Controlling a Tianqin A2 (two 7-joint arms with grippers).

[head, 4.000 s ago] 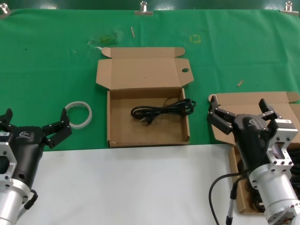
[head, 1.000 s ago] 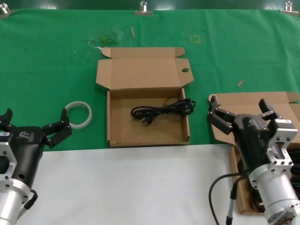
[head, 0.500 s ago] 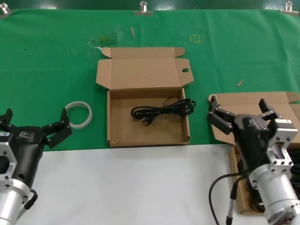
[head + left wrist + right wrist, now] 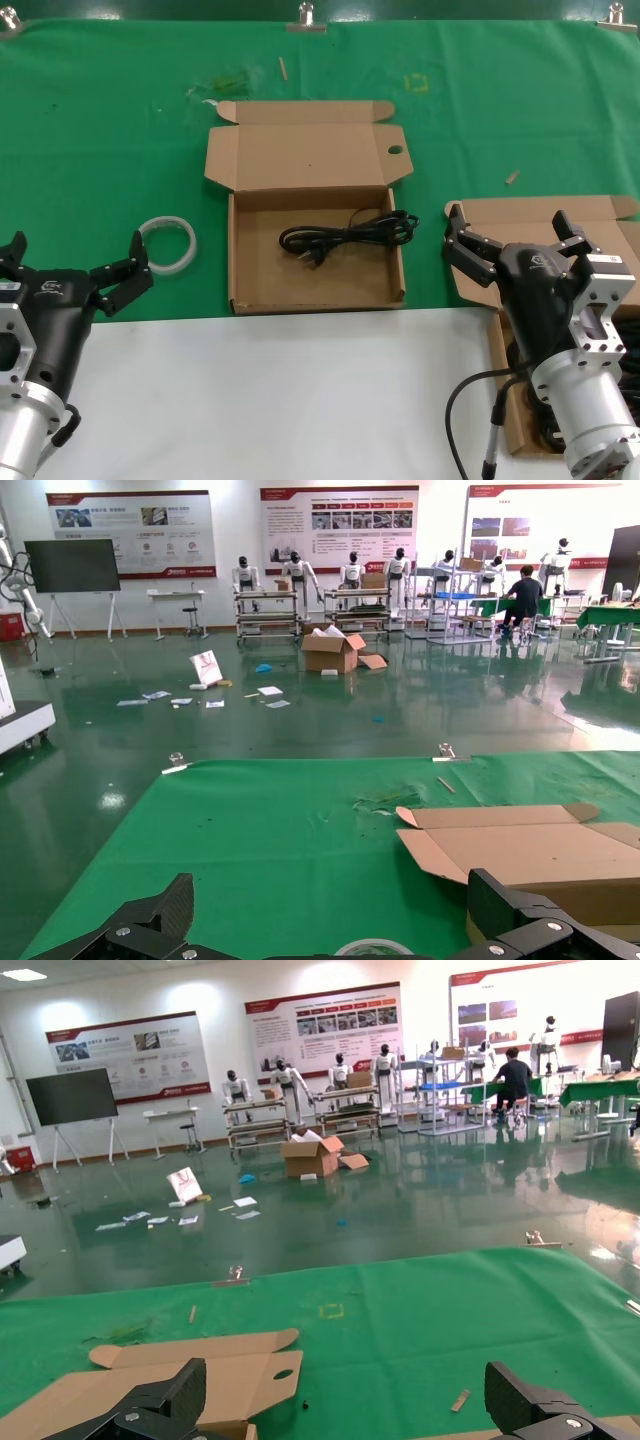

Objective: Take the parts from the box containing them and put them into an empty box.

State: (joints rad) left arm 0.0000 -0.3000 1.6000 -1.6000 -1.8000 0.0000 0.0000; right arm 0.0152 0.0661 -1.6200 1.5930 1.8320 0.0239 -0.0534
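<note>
The box with the round hole in its lid flap (image 4: pixel 395 150) lies open at the middle, and one coiled black cord (image 4: pixel 345 237) lies in its tray (image 4: pixel 250 285). The second box (image 4: pixel 530 212) lies open at the right, mostly hidden behind my right arm; dark cords (image 4: pixel 626 340) show at its right edge. My right gripper (image 4: pixel 508 218) is open and empty above that box's lid. My left gripper (image 4: pixel 77 246) is open and empty at the left, beside the white tape ring. Open fingers also frame the left wrist view (image 4: pixel 335 912) and the right wrist view (image 4: pixel 345 1397).
A white tape ring (image 4: pixel 166 243) lies on the green cloth (image 4: pixel 100 130) left of the middle box; it also shows in the left wrist view (image 4: pixel 372 947). A white surface (image 4: pixel 280 400) covers the near part of the table. Small scraps (image 4: pixel 512 177) lie on the cloth.
</note>
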